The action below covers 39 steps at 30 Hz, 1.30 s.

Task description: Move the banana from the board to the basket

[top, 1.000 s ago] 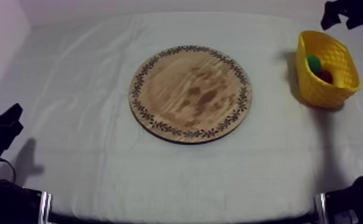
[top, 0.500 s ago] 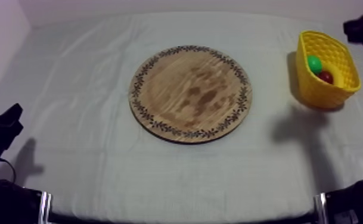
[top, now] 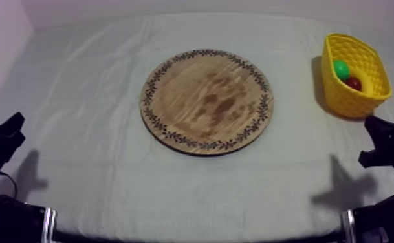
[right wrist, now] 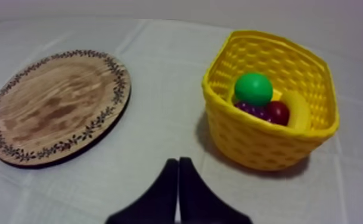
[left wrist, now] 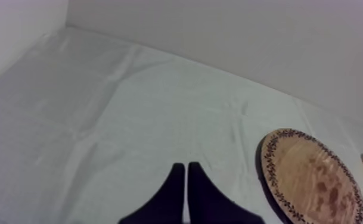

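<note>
Banana (right wrist: 298,111) in basket (right wrist: 250,140), beyond right hand (right wrist: 178,161)

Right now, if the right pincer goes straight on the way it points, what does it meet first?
Probably nothing but the cloth: the right pincer, shut, points into the gap between the wooden board and the yellow basket. The basket lies closer to that line, but depth is unclear.

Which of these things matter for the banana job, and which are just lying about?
For the job: banana, already in the yellow basket; wooden board.
Just lying about: green round fruit, small red fruit, grapes, all in the basket.
</note>
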Each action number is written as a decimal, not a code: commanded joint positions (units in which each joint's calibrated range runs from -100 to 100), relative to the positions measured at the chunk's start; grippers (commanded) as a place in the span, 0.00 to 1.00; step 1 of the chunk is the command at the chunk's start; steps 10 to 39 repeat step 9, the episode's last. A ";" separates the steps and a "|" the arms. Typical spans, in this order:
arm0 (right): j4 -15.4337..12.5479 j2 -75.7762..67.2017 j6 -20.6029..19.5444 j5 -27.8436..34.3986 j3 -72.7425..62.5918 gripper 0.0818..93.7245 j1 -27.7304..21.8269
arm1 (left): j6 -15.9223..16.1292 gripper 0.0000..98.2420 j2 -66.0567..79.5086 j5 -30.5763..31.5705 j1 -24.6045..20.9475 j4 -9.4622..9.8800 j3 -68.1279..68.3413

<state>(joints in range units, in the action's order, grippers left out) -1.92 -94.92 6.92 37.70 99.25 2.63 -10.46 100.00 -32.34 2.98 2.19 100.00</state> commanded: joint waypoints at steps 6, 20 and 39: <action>0.43 -0.75 4.47 -0.01 0.37 0.00 -0.10 | -0.02 0.00 0.00 0.00 0.02 -0.02 0.00; 0.46 -0.81 4.54 -0.03 0.40 0.00 -0.10 | -0.02 0.00 0.00 0.00 0.02 -0.02 0.00; 0.46 -0.81 4.54 -0.03 0.40 0.00 -0.10 | -0.02 0.00 0.00 0.00 0.02 -0.02 0.00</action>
